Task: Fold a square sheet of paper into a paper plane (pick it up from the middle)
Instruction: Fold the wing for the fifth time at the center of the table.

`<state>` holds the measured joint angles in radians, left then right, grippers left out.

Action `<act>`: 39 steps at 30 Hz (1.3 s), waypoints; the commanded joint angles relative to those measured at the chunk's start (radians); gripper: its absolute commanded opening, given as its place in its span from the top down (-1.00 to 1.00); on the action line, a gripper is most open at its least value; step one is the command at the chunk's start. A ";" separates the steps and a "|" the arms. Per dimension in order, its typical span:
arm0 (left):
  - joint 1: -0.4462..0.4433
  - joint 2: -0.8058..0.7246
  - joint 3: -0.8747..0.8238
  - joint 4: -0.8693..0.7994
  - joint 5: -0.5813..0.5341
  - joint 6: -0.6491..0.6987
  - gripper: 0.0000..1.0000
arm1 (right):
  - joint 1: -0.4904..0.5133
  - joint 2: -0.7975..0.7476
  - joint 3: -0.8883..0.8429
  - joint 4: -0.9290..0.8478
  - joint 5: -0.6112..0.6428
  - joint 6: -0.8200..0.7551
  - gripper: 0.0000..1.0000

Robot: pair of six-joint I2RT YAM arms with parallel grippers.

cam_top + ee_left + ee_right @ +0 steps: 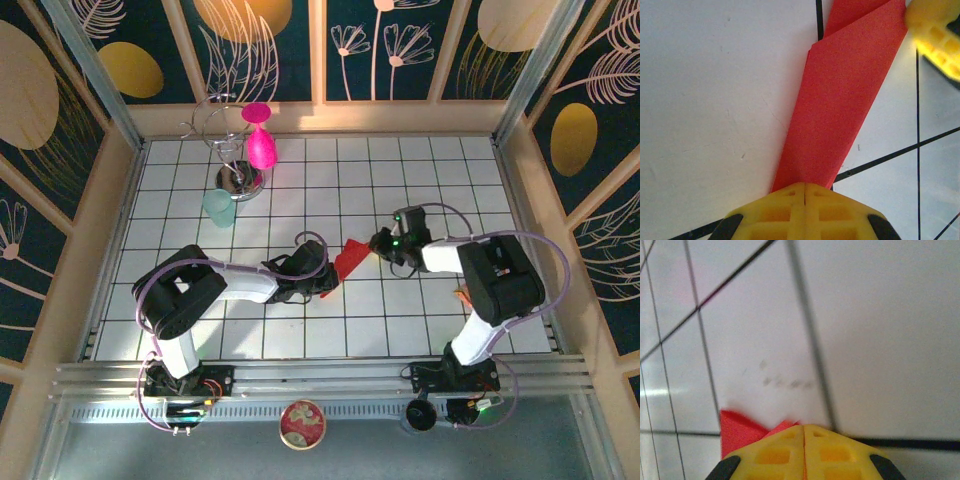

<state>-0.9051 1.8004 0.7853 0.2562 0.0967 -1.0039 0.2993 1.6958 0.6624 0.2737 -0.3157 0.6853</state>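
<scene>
folded red paper (840, 110), left fingers (775, 212) pinched shut on one end, right fingers (770, 455) seemingly clamping the other

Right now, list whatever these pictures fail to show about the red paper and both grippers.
- Left wrist: the paper's near end vanishes into the shut left gripper; the top edge cuts its far end.
- Right wrist: the shut right gripper covers most of the paper.
- Top view: the paper's folds are too small to count.
</scene>
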 commanded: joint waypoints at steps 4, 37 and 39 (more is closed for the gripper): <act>-0.005 0.047 -0.048 -0.205 0.002 0.011 1.00 | -0.058 -0.034 0.037 -0.071 0.063 -0.076 0.83; 0.018 -0.008 0.160 -0.148 0.018 0.122 0.82 | 0.161 0.066 0.058 -0.170 -0.065 -0.173 0.91; 0.024 0.016 0.171 -0.144 0.023 0.122 0.83 | 0.152 0.075 0.061 -0.171 -0.078 -0.193 0.91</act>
<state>-0.8955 1.7836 0.9287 0.1051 0.1040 -0.9012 0.4690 1.7210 0.7231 0.1604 -0.4194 0.5480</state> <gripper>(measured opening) 0.088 0.051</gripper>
